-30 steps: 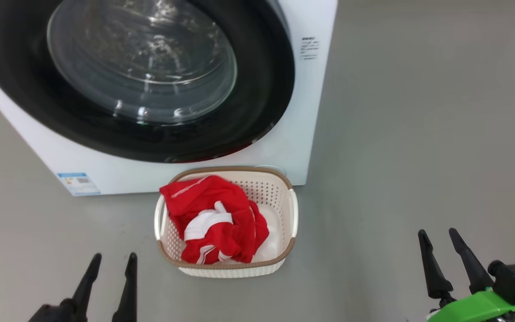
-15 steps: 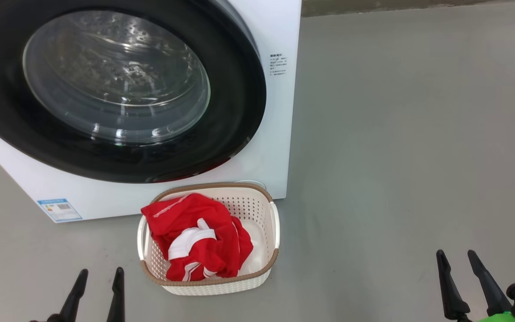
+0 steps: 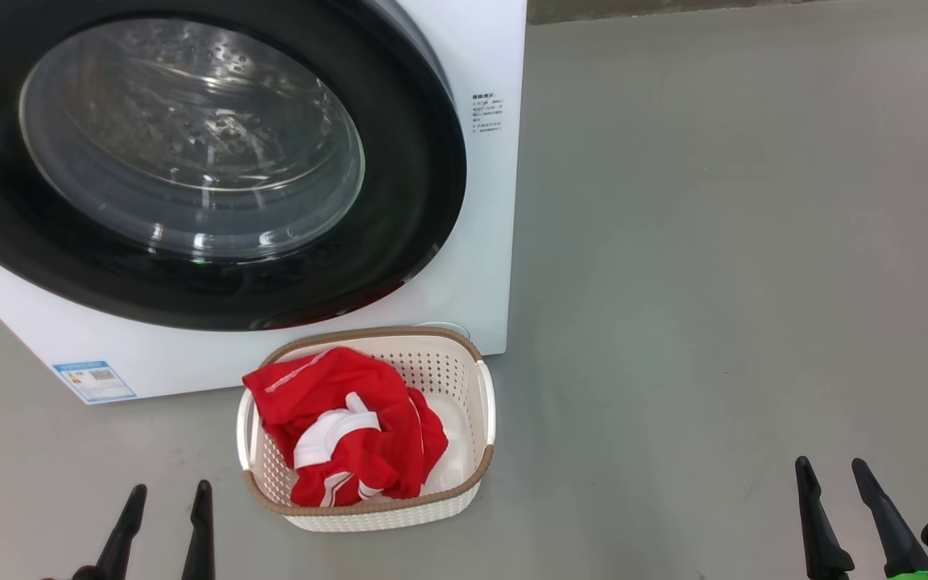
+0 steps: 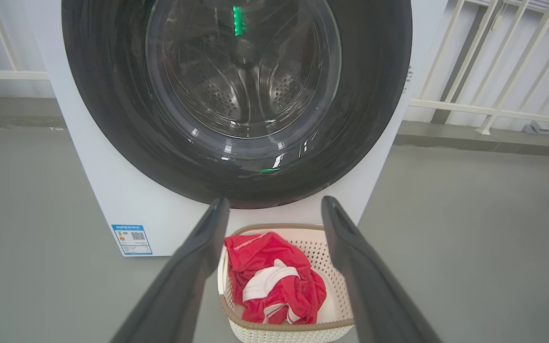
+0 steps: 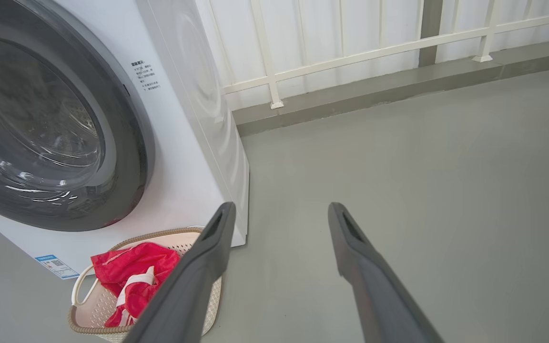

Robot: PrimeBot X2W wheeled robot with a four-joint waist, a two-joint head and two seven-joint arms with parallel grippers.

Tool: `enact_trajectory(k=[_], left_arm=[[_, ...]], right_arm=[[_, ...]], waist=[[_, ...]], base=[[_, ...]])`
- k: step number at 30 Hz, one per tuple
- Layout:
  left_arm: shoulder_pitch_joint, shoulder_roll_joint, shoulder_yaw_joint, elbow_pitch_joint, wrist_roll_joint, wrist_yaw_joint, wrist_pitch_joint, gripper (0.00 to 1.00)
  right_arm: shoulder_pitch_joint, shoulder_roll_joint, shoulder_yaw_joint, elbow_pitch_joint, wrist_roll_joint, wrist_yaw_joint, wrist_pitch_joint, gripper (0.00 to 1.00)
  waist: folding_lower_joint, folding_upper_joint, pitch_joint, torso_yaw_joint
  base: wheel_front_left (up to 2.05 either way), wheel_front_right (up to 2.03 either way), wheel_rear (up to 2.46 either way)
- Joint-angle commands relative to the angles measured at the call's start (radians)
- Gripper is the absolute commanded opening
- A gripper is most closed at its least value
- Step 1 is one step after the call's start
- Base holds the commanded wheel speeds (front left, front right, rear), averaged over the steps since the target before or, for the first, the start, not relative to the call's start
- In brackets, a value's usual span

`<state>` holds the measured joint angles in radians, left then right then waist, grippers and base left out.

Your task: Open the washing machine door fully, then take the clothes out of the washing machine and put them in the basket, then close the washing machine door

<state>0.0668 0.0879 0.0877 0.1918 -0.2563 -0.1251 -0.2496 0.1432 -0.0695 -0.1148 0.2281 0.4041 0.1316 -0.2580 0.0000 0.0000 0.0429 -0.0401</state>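
**Head view.** We see the left pincer (image 3: 171, 487) at lower left and the right pincer (image 3: 830, 463) at lower right. Each has its two dark fingers parted by a moderate gap with nothing between them, and both hang above the grey floor (image 3: 714, 282).

The basket (image 3: 486, 400) stands on the floor ahead of the left pincer and slightly to its right. It is well to the left of the right pincer, and neither touches it. The clothes (image 3: 335, 395), red with white trim, lie heaped in the basket's left part.

Beyond the basket, farther from both pincers, stands the washing machine (image 3: 484, 266), with the basket's far rim just beside its front. The washing machine door (image 3: 408, 242) lies shut against that front, and we see the steel drum through its glass. A blue label (image 3: 93, 380) sits low on the machine, ahead of the left pincer.

**Left wrist view.** The basket and clothes appear framed between that pincer's fingers, beyond their tips.
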Motion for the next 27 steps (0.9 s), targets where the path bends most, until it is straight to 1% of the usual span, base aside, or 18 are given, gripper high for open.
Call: enact_trajectory(k=[1,12,13,18,21,25,27], left_arm=[[-0.013,0.019,0.035,-0.026,-0.006,-0.006,-0.012,1.00],[-0.015,0.019,0.037,-0.020,-0.032,-0.006,-0.012,1.00],[0.000,-0.001,0.001,0.005,-0.024,0.000,0.001,0.00],[0.000,-0.030,-0.008,0.070,-0.025,0.001,0.003,0.00],[-0.004,-0.033,-0.006,0.074,-0.053,0.001,0.012,0.00],[-0.008,-0.033,-0.005,0.072,-0.095,0.001,0.024,0.00],[-0.010,-0.033,-0.005,0.072,-0.116,0.001,0.029,0.00]], right_arm=[[-0.014,-0.016,0.018,-0.027,-0.011,-0.001,-0.004,1.00],[-0.016,-0.010,0.017,-0.027,-0.010,-0.001,-0.004,1.00],[0.000,0.007,-0.001,0.002,0.000,0.000,0.000,0.00],[0.001,0.030,0.003,0.067,0.002,0.000,0.003,0.00],[-0.004,0.032,0.004,0.069,0.027,0.000,0.011,0.00],[-0.011,0.031,0.004,0.066,0.066,0.000,0.023,0.00],[-0.015,0.031,0.004,0.065,0.085,0.000,0.028,0.00]], waist=[[0.0000,0.0000,0.000,0.000],[0.0000,0.0000,-0.004,0.001],[0.0000,0.0000,-0.004,0.001],[0.0000,-0.0001,-0.004,0.001],[0.0002,0.0000,-0.005,0.001],[0.0023,0.0000,-0.009,0.003],[0.0014,0.0000,-0.009,0.004]], base=[[0.00,0.00,0.00],[0.00,0.00,0.00],[0.00,0.00,0.00],[0.00,0.00,0.00],[0.00,0.00,0.00],[0.00,0.00,0.00],[0.00,0.00,0.00]])
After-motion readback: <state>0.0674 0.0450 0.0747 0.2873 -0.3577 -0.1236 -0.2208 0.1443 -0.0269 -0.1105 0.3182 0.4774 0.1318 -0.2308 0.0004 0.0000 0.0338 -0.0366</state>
